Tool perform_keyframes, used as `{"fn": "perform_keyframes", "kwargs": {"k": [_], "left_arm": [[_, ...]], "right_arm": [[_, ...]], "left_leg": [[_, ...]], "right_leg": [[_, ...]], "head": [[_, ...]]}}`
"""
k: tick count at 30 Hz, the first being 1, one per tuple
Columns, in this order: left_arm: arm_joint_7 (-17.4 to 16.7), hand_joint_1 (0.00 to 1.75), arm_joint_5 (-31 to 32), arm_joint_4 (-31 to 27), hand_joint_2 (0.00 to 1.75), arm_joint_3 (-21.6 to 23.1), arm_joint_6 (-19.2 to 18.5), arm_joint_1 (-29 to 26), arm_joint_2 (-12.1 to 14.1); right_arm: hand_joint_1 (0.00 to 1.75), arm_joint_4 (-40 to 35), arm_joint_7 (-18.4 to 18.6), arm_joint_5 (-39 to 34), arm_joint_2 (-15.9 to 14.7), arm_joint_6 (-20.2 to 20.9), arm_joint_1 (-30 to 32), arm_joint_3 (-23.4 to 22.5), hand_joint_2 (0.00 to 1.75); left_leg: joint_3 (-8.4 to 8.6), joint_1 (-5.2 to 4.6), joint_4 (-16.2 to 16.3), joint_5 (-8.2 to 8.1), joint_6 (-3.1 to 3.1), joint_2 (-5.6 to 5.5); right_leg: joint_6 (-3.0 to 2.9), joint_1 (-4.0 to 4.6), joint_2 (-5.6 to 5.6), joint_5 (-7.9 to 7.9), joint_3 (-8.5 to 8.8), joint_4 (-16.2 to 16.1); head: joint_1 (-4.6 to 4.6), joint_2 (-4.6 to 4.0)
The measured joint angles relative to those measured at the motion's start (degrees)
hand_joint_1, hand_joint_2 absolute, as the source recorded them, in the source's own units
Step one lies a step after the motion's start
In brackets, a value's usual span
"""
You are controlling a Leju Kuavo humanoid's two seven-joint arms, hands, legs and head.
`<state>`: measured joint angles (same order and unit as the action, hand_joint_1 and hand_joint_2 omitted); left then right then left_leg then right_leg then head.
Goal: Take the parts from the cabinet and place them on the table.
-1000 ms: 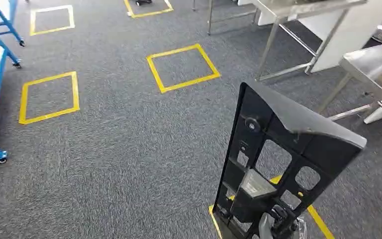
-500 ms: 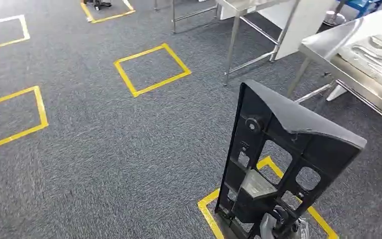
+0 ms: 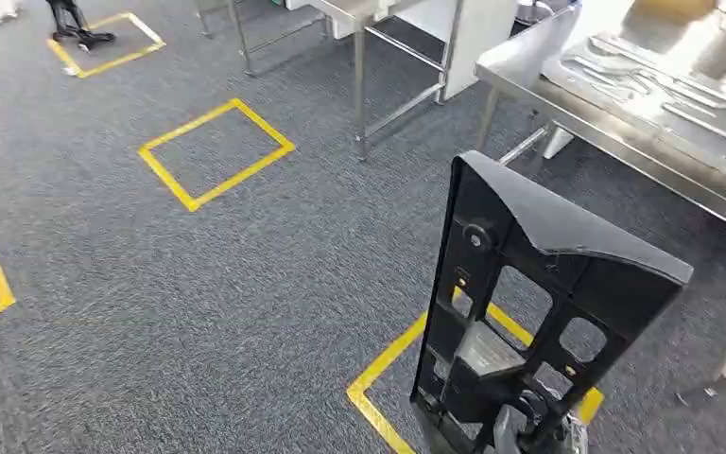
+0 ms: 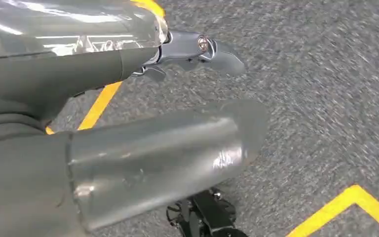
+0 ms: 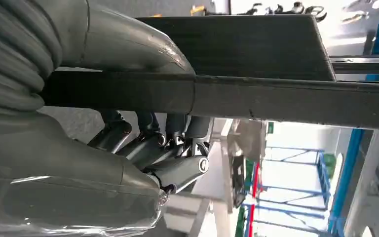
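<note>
The carry step is in hand: the right hand grips the black panel upright above the carpet. The left hand hangs loose, holding nothing. Next, I judge, comes closing on the steel desk and laying the panel flat.

Open carpet spreads from nine to twelve o'clock. At one to two o'clock a steel table carrying metal parts blocks the way, its legs standing on the floor. The black panel rises upright at four o'clock.
</note>
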<state>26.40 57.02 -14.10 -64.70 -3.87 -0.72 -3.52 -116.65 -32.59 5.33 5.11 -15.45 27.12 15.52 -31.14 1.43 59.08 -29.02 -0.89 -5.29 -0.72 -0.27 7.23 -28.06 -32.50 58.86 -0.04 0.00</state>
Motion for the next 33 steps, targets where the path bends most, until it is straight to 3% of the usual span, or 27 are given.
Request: {"fn": "perform_keyframes", "kwargs": {"k": [2,3,4,5,6,8,9,10,11,12,13,14,18,19,20,21,23,24,25,26,27,28,29,30,33], "left_arm": [[0.0,0.00,0.0,0.0,0.00,0.0,0.0,0.1,0.0],[0.0,0.00,0.1,0.0,0.00,0.0,0.0,0.2,-0.1],[0.0,0.00,0.1,0.0,0.00,0.0,0.0,0.4,-0.2],[0.0,0.00,0.1,0.0,0.00,0.0,0.0,0.3,-0.1],[0.0,0.00,0.1,0.0,0.00,0.0,0.0,0.1,-0.1],[0.0,0.00,0.1,0.0,0.00,-0.1,0.0,-0.2,-0.1],[0.0,0.00,0.2,0.0,0.00,-0.1,0.0,-0.2,-0.1],[0.0,0.00,0.3,0.0,0.00,-0.1,0.0,-0.2,-0.1],[0.0,0.00,0.5,0.0,0.00,-0.1,0.0,-0.1,-0.1],[0.0,0.00,0.6,0.0,0.00,-0.1,0.0,0.0,-0.1],[0.0,0.00,0.7,0.0,0.00,-0.1,0.0,0.0,-0.1],[0.0,0.00,0.9,0.0,0.00,-0.2,-0.1,0.0,-0.2],[0.0,0.00,1.5,0.0,0.00,-0.4,-0.2,0.2,-0.2],[0.0,0.00,1.5,0.0,0.00,-0.5,-0.2,0.3,-0.1],[0.0,0.00,1.6,0.0,0.00,-0.6,-0.2,0.4,-0.1],[0.0,0.00,1.7,0.0,0.00,-0.7,-0.2,0.3,-0.1],[0.0,0.00,2.0,0.0,0.00,-1.1,-0.2,-0.1,0.0],[-0.1,0.00,2.2,0.0,0.00,-1.1,-0.2,-0.2,0.0],[-0.1,0.00,2.5,0.0,0.00,-1.1,-0.2,-0.3,0.0],[-0.1,0.00,2.4,0.0,0.00,-1.2,-0.2,-0.2,0.0],[-0.1,0.00,2.5,0.0,0.00,-1.2,-0.2,-0.2,0.0],[0.0,0.00,2.6,0.0,0.00,-1.2,-0.2,-0.2,0.0],[0.0,0.00,3.1,0.0,0.00,-1.4,-0.2,-0.2,0.1],[0.1,0.00,3.4,0.0,0.00,-1.7,-0.2,-0.2,0.0],[0.2,0.00,4.2,0.0,0.00,-2.4,-0.2,0.1,0.0]], "right_arm": [[1.75,0.0,0.0,0.0,0.0,-0.1,0.3,0.0,1.75],[1.75,0.0,0.0,0.0,0.0,-0.2,0.3,0.0,1.75],[1.75,-0.2,0.0,0.1,0.0,-0.3,0.4,0.0,1.75],[1.75,-0.3,0.0,0.1,0.0,-0.4,0.3,0.0,1.75],[1.75,-0.3,0.0,0.1,0.0,-0.4,0.2,0.0,1.75],[1.75,-0.3,0.0,0.1,-0.1,-0.4,0.2,0.0,1.75],[1.75,-0.3,0.0,0.1,-0.1,-0.5,0.3,0.0,1.75],[1.75,-0.3,0.0,0.1,-0.2,-0.5,0.4,0.0,1.75],[1.75,-0.3,0.1,0.1,-0.2,-0.6,0.5,0.0,1.75],[1.75,-0.3,0.1,0.1,-0.2,-0.6,0.5,0.0,1.75],[1.75,-0.3,0.1,0.1,-0.2,-0.7,0.4,0.0,1.75],[1.75,-0.3,0.1,0.1,-0.2,-0.7,0.4,0.0,1.75],[1.75,-0.3,0.0,0.0,-0.2,-0.8,0.7,0.0,1.75],[1.75,-0.3,0.0,0.0,-0.2,-0.9,0.7,0.0,1.75],[1.75,-0.4,0.0,0.0,-0.2,-0.9,0.8,0.1,1.75],[1.75,-0.4,0.0,0.0,-0.2,-0.9,0.7,0.1,1.75],[1.75,-0.4,0.0,0.0,-0.2,-0.9,0.7,0.1,1.75],[1.75,-0.4,0.1,0.1,-0.2,-0.9,0.7,0.1,1.75],[1.75,-0.4,0.1,0.1,-0.2,-0.9,0.7,0.1,1.75],[1.75,-0.4,0.1,0.2,-0.2,-0.9,0.7,0.1,1.75],[1.75,-0.4,0.1,0.2,-0.2,-0.9,0.8,0.1,1.75],[1.75,-0.4,0.1,0.3,-0.2,-0.9,0.7,0.1,1.75],[1.75,-0.4,0.1,0.3,-0.2,-0.9,0.7,0.1,1.75],[1.75,-0.4,0.2,0.4,-0.2,-1.0,0.6,0.2,1.75],[1.75,-0.4,0.3,0.5,-0.3,-1.1,0.9,0.5,1.75]], "left_leg": [[0.30,-0.42,0.0,0.01,0.71,1.26],[0.40,0.00,-0.6,0.37,1.25,2.10],[0.58,0.05,-0.9,0.62,1.66,3.14],[0.67,0.08,-1.2,0.66,2.11,3.75],[0.67,-0.06,-1.2,0.67,2.22,4.72],[0.68,-0.30,-1.1,0.48,2.33,6.53],[0.72,-0.33,-1.1,0.37,2.29,7.44],[0.83,-0.35,-1.1,0.25,2.25,8.23],[1.04,-0.37,-1.1,0.07,2.21,8.97],[1.34,-0.42,-1.2,-0.13,2.04,9.64],[1.77,-0.46,-1.2,-0.34,1.92,10.26],[2.02,-0.66,-1.2,-0.59,1.59,10.79],[3.10,-0.89,-1.6,-1.02,0.44,13.18],[3.05,-0.64,-1.3,-1.55,0.10,12.31],[2.32,-0.57,0.6,-2.86,-0.22,8.79],[0.61,-0.46,4.3,-5.08,-0.29,6.93],[-3.90,-0.43,13.5,-8.98,-0.56,5.74],[-5.44,-0.43,16.1,-9.36,-0.67,5.72],[-5.76,-0.43,16.0,-8.18,-0.70,5.70],[-4.72,-0.39,12.8,-5.49,-0.64,5.62],[-2.88,-0.29,8.3,-2.60,-0.57,5.35],[-0.71,-0.12,3.0,0.30,-0.46,3.77],[0.45,0.00,0.6,0.03,-0.08,0.80],[0.47,-0.02,-0.5,-0.30,0.07,0.34],[0.72,-0.60,-0.3,-0.04,0.99,2.27]], "right_leg": [[0.81,-0.34,1.37,0.38,-0.42,-0.4],[1.24,-0.18,2.17,0.48,-0.55,-0.4],[1.30,-0.21,0.21,-0.14,-0.68,0.4],[1.54,0.09,-3.26,-1.84,-1.80,2.6],[1.82,0.01,-5.25,-4.18,-3.93,6.8],[2.18,-0.19,-6.73,-7.41,-8.14,15.0],[2.29,-0.25,-6.94,-7.46,-9.23,16.9],[2.28,-0.29,-7.03,-6.09,-8.82,15.9],[2.12,-0.30,-7.21,-3.93,-7.17,12.7],[1.80,-0.21,-7.87,-1.32,-4.33,7.5],[1.19,0.11,-9.96,0.74,-1.18,2.0],[0.67,0.82,-12.61,0.05,0.09,-0.7],[-0.14,0.99,-9.64,0.37,-0.16,-1.0],[-0.54,-0.01,-8.90,0.96,0.44,-1.7],[-0.68,0.01,-8.25,1.04,0.47,-1.9],[-0.97,0.05,-7.76,1.05,0.39,-1.9],[-1.12,0.10,-6.17,0.97,0.42,-1.8],[-1.13,0.13,-5.36,0.96,0.43,-1.8],[-1.13,0.12,-4.46,0.92,0.49,-1.6],[-1.03,0.08,-3.50,0.82,0.56,-1.5],[-0.89,0.06,-2.67,0.71,0.66,-1.3],[-0.66,0.02,-1.84,0.50,0.70,-1.0],[-0.44,-0.05,-1.28,0.34,0.48,-0.7],[-0.11,0.14,-0.51,0.16,0.06,-0.1],[1.04,-0.25,1.34,0.79,-0.53,-0.7]], "head": [[-0.09,0.00],[-0.11,0.00],[0.00,-0.02],[0.72,0.00],[0.83,0.00],[0.83,0.00],[0.83,0.00],[0.85,0.00],[0.83,0.00],[0.85,0.00],[0.87,0.00],[0.83,0.00],[0.85,0.00],[0.72,0.00],[0.68,-0.02],[0.46,0.00],[0.33,0.00],[0.31,0.00],[0.31,0.00],[0.28,0.00],[0.31,0.00],[0.31,0.00],[0.35,-0.02],[0.37,0.00],[0.24,-0.02]]}}
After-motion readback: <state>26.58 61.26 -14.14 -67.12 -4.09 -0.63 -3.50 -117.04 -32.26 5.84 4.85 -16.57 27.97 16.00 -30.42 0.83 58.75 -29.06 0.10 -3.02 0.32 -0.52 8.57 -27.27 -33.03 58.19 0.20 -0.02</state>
